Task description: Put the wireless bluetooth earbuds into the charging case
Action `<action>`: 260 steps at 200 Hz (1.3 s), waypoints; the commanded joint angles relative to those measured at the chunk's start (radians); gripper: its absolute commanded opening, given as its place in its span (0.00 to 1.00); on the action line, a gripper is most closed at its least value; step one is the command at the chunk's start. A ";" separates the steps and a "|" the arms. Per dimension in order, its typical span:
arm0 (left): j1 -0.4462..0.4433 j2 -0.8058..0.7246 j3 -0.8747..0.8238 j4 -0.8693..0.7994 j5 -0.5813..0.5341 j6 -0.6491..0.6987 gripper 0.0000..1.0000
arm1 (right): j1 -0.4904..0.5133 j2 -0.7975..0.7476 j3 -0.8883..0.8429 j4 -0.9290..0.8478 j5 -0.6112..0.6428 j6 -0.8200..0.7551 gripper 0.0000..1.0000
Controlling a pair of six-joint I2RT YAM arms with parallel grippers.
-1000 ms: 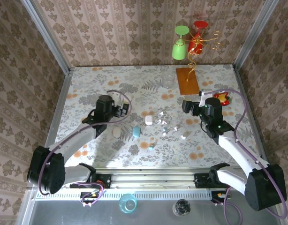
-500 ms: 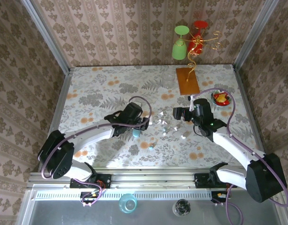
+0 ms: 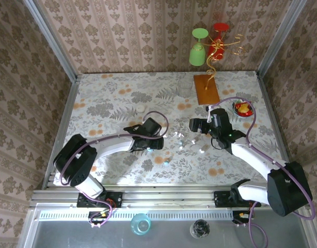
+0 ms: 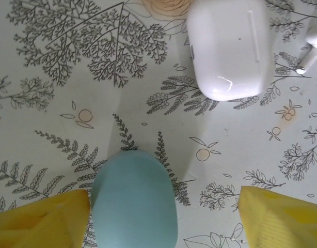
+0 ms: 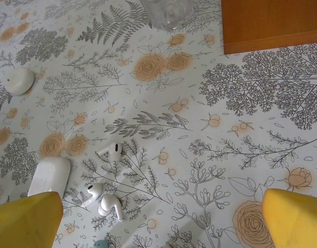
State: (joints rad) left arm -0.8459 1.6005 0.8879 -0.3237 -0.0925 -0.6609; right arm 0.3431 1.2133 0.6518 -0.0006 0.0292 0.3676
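Three glossy white earbuds (image 5: 114, 151) lying loose, two close together, just beside closed white case (image 5: 50, 175), teal case (image 4: 133, 204) nearby, seemingly closed.

glossy white plastic earbuds (image 5: 115, 151); matt teal case (image 4: 133, 201); wooden board (image 5: 272, 23)

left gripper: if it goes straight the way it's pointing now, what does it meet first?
Probably the teal case, lying between the open fingers of the left gripper; the white case lies farther ahead. Depth unclear.
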 commanded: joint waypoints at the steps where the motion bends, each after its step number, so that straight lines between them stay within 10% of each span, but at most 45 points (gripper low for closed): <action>1: -0.009 0.036 0.001 -0.047 -0.002 -0.043 0.73 | 0.001 0.008 0.019 0.022 0.029 0.017 1.00; 74: -0.013 0.055 0.039 -0.105 0.014 -0.020 0.39 | -0.001 0.011 0.031 0.015 0.058 0.011 1.00; 139: 0.072 -0.042 0.079 -0.057 0.222 0.263 0.26 | -0.038 -0.046 0.046 -0.041 -0.041 0.104 1.00; 184: 0.139 -0.059 0.155 -0.004 0.438 0.632 0.22 | -0.205 -0.089 0.026 0.003 -0.527 0.284 1.00; 260: 0.119 -0.099 0.177 0.100 0.691 1.073 0.25 | -0.187 -0.035 0.055 -0.070 -0.850 0.434 0.82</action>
State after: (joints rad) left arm -0.7109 1.5257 1.0267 -0.2588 0.4736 0.2352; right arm 0.1375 1.1542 0.7078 -0.0799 -0.6701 0.7059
